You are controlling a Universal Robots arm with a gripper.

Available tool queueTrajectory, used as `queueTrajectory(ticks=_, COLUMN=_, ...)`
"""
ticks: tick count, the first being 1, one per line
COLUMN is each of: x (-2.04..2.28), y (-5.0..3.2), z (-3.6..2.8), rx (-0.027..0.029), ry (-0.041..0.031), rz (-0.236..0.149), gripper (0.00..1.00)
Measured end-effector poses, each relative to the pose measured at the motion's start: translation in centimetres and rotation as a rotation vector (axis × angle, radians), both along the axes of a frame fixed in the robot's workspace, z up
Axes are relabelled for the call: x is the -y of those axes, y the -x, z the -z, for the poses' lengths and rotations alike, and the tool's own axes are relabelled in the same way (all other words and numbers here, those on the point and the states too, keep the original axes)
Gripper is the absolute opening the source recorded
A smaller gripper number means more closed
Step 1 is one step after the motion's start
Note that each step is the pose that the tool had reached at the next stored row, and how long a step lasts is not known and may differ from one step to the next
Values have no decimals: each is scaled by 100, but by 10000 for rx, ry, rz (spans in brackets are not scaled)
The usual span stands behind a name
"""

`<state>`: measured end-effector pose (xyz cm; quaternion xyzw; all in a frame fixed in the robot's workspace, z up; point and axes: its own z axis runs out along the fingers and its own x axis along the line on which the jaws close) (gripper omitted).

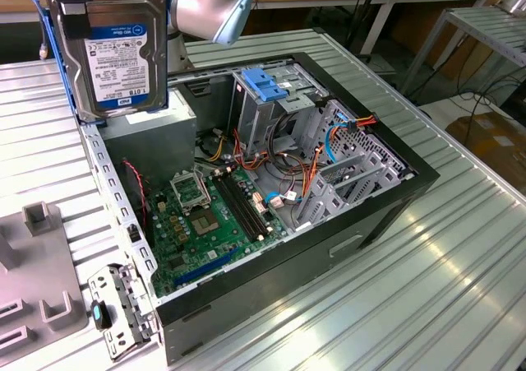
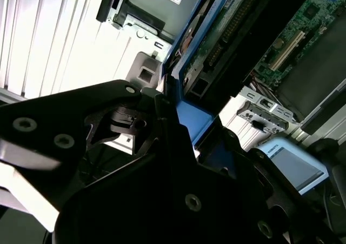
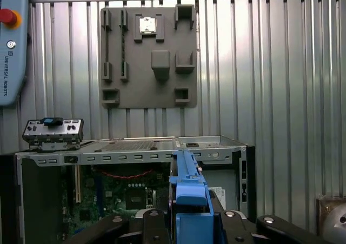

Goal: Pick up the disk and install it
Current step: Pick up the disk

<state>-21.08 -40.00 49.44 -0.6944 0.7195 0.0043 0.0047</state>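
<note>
Ribbed silver metal table [image 1: 460, 248] carries the open black desktop PC case [image 1: 329, 256], lying on its side w/ the green motherboard [image 1: 197, 223] exposed. Inside it sit the large grey power-supply box [image 1: 152, 141] and, further toward the exterior view's right, the metal drive cage w/ light-blue plastic top [image 1: 267, 83]. Orange and red cables [image 1: 306, 182] run just beside the cage.

The flat silver-grey disk w/ white and dark-blue label [image 1: 119, 54] hangs upright in the air over the power-supply box, apart from the cage. The black gripper [image 3: 190, 214] is clamped on the disk's blue-railed edge (blue plastic sits squeezed in it in both wrist views).

Step in hand, by my read: carrying the disk across to the cage. To do it well:
- keep the pinch firm on the rail edge, not the label face
- stay high enough to clear the case wall and cables
- square the rails to the cage opening, since a tilted disk would prob. jam
</note>
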Motion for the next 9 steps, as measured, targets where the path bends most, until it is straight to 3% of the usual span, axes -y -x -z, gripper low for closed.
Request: queueTrajectory(ticks=9, x=7, y=-136, z=0, rx=0, ry=0, rz=1, gripper=37)
